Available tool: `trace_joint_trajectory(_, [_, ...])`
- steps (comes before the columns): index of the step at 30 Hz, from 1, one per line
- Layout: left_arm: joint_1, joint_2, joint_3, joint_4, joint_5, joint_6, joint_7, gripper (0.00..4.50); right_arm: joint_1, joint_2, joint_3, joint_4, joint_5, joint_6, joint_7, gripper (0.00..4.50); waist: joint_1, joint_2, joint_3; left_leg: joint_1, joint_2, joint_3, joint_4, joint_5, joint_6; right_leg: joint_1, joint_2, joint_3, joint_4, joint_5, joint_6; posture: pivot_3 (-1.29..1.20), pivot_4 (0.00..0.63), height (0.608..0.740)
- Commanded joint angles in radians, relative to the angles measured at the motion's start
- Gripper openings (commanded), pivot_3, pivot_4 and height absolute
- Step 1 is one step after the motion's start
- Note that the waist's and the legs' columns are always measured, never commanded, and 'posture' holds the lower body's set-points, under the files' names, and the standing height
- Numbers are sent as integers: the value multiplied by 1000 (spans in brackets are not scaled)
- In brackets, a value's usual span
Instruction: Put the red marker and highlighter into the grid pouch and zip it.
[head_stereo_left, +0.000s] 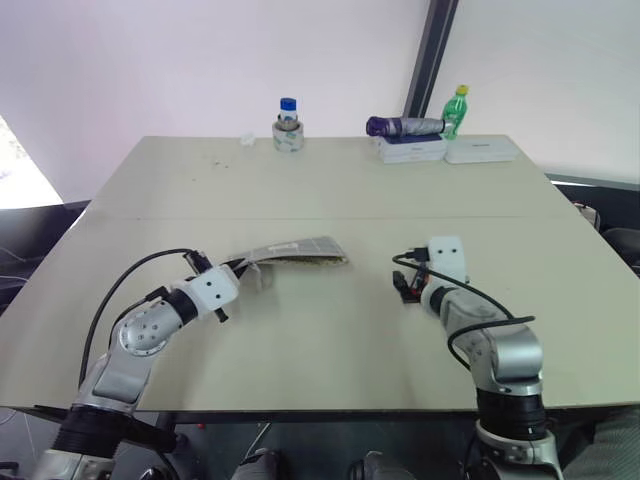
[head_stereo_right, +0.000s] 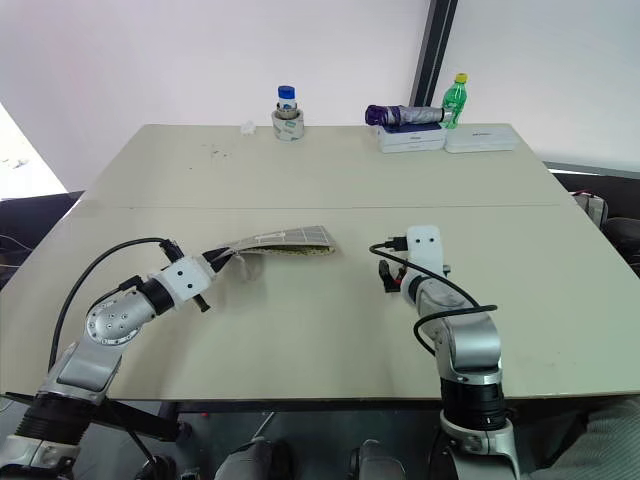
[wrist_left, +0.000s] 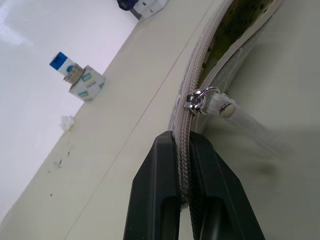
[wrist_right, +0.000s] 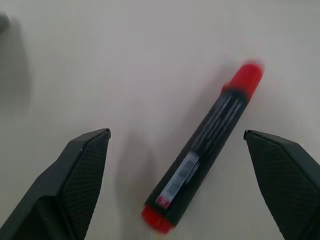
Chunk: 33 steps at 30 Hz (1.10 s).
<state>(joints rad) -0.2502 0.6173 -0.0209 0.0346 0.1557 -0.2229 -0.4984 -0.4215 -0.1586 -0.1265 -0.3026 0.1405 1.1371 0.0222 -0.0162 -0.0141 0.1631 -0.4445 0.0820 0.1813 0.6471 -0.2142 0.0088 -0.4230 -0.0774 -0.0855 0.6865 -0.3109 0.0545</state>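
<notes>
Two grippers: right gripper (wrist_right: 177, 137), fingers spread wide, straddles the red marker (wrist_right: 202, 147) lying on the table (head_stereo_left: 330, 190); left gripper (wrist_left: 182, 145) at 9 o'clock pinches the grid pouch (head_stereo_left: 295, 250) by its zipper edge.

No text can be read — the red marker (wrist_right: 205, 155) bears a pale label, its print too blurred.

We are seeing open table (head_stereo_left: 330, 190) lying between the grid pouch (head_stereo_left: 300, 250) and the far-edge jar (head_stereo_left: 288, 125), boxes (head_stereo_left: 445, 150) and bottle (head_stereo_left: 456, 108).
</notes>
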Motion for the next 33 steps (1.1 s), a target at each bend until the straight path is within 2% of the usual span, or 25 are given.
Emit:
trace_joint_trajectory(1, [16, -2, 30, -61, -23, 8, 9, 0, 6, -6, 19, -13, -26, 0, -22, 4430, -1, 0, 0, 0, 0, 0, 0, 0, 0, 0, 0, 0, 0, 0, 0, 0, 150, 738])
trace_joint_trajectory(4, [30, -5, 28, -86, -24, 22, 9, 0, 15, -11, 30, 11, -48, -36, -36, 4430, -2, 0, 0, 0, 0, 0, 0, 0, 0, 0, 0, 0, 0, 0, 0, 0, 150, 738])
trace_joint_trajectory(7, [32, -6, 26, -95, -23, 31, 8, 0, 19, -3, 35, 20, -40, -43, -25, 3673, -2, 0, 0, 1, 0, 0, 0, 0, 0, 0, 0, 0, 0, 0, 0, 0, 150, 738])
trace_joint_trajectory(13, [21, -7, 22, -89, -19, 33, 7, 0, 32, -7, 37, 31, -51, -55, -24, 636, -1, 0, 0, 1, 0, 0, 0, 0, 0, 0, 0, 0, 0, 0, 0, 0, 150, 738])
trace_joint_trajectory(14, [19, -6, 21, -88, -18, 32, 7, 0, 33, -18, 32, 31, -52, -64, -18, 377, 0, 0, 0, 1, 0, 0, 0, 0, 0, 0, 0, 0, 0, 0, 0, 0, 150, 738])
trace_joint_trajectory(18, [15, -7, 19, -85, -17, 32, 7, 0, 20, -72, -2, 38, -33, -147, 33, 381, 0, 0, 0, 1, 0, 0, 0, 0, 0, 0, 0, 0, 0, 0, 0, 0, 150, 738])
trace_joint_trajectory(22, [8, -9, 11, -70, -20, 23, -1, 0, 48, -336, 89, -41, 84, -474, 523, 381, 0, 2, 1, 0, -1, 1, 0, -3, 5, 0, 0, 0, 0, 0, 0, 0, 150, 738])
trace_joint_trajectory(26, [-9, -8, 3, -46, -22, 9, -10, 0, 96, -468, 109, -72, 139, -639, 742, 380, -1, 1, 0, 1, 1, 0, -1, -4, 7, 1, 0, 0, -1, 0, 1, 0, 150, 738])
trace_joint_trajectory(29, [-24, -11, 1, -33, -22, 5, -12, 0, 123, -541, 198, -92, 76, -739, 834, 380, -1, 1, 0, 2, 1, 0, -1, -4, 6, 1, 2, 0, 0, 0, 1, 0, 150, 738])
trace_joint_trajectory(33, [-28, -18, -3, -41, -19, 5, -14, 0, 85, -535, 281, -55, -22, -756, 784, 380, 0, 0, 1, 2, 1, 0, 1, -4, 6, 1, 0, 0, 0, 0, 1, 0, 150, 738])
